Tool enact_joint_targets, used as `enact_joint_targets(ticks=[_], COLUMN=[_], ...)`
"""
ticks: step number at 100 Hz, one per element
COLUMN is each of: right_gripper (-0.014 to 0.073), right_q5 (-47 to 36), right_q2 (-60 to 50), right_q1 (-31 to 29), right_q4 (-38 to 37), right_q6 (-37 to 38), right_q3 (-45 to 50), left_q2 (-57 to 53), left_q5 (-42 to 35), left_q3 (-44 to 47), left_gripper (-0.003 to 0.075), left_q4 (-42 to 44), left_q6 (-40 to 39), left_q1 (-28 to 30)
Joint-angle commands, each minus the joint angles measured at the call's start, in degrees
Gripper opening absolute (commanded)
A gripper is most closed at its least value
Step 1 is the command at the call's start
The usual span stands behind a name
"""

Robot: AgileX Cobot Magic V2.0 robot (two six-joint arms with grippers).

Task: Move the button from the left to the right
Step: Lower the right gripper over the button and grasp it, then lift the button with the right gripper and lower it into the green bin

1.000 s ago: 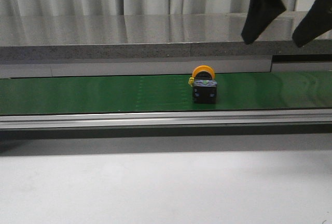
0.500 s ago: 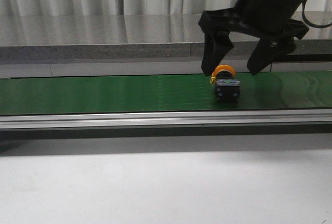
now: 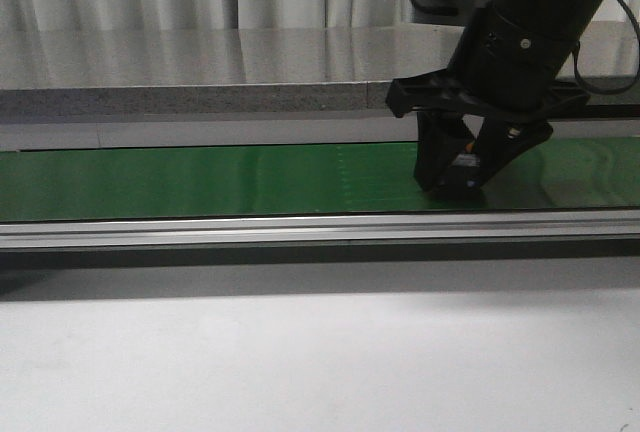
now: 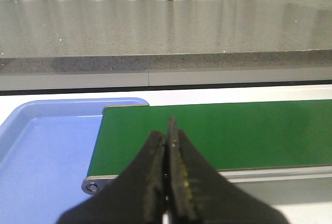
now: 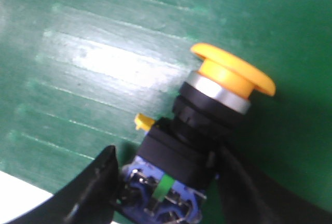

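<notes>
The button (image 3: 466, 166) lies on the green conveyor belt (image 3: 200, 180), right of its middle, mostly hidden by my right gripper (image 3: 455, 184). In the right wrist view the button (image 5: 207, 125) shows a round yellow-orange cap, a black body and a blue base with a green mark. My right gripper (image 5: 167, 156) has one finger (image 5: 98, 182) against the base and the other against the black body, shut on it at belt level. My left gripper (image 4: 166, 130) is shut and empty above the belt's (image 4: 249, 130) left end; it does not show in the front view.
A blue tray (image 4: 41, 151) sits beside the belt's left end. An aluminium rail (image 3: 300, 230) runs along the belt's near side. A grey stone ledge (image 3: 200, 92) runs behind the belt. White table surface (image 3: 300, 352) lies in front.
The button rode the belt to the right. My right gripper came down from above, open, and its fingers closed around the button.
</notes>
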Motion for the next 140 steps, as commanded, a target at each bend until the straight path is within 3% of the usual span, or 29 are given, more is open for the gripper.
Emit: enact_joint_targets(ticks=[1,22,53,79,102,140], right_gripper=[0.0252,0.0252,0.0252,0.0252,0.0252,0.0252], right_q5=[0.05,4.47,5.11,3.80,1.86,0.50], right_q2=[-3.89,-7.70,-11.61,-10.95,-6.22,0.57], right_q1=[-1.21,-8.11,-25.31,-37.22,-40.91,-41.64], right_q4=[0.03,-2.95,-10.47,-10.69,-10.69,-12.56], right_q6=[-0.13,-0.18,-0.81,-3.20,-3.44,-3.39], right_q3=[-2.34,-4.70,-5.10,-5.03,-5.03,-5.03], left_q2=[0.39,0.39,0.39,0.39,0.39,0.39], left_q5=[-4.66,-4.66,-4.66,-4.66,-4.66,-4.66], left_q3=[-1.68,-1.68,-1.68,-1.68,-1.68,-1.68], left_gripper=[-0.0020,-0.0021,-0.0020,-0.0021,-0.0021,-0.0021], left_q4=[-0.57,-0.57,-0.57,-0.57,-0.57,-0.57], left_q6=[0.04,0.04,0.04,0.04,0.04,0.04], left_q1=[-0.33,-0.33,-0.33,-0.33,-0.33,-0.33])
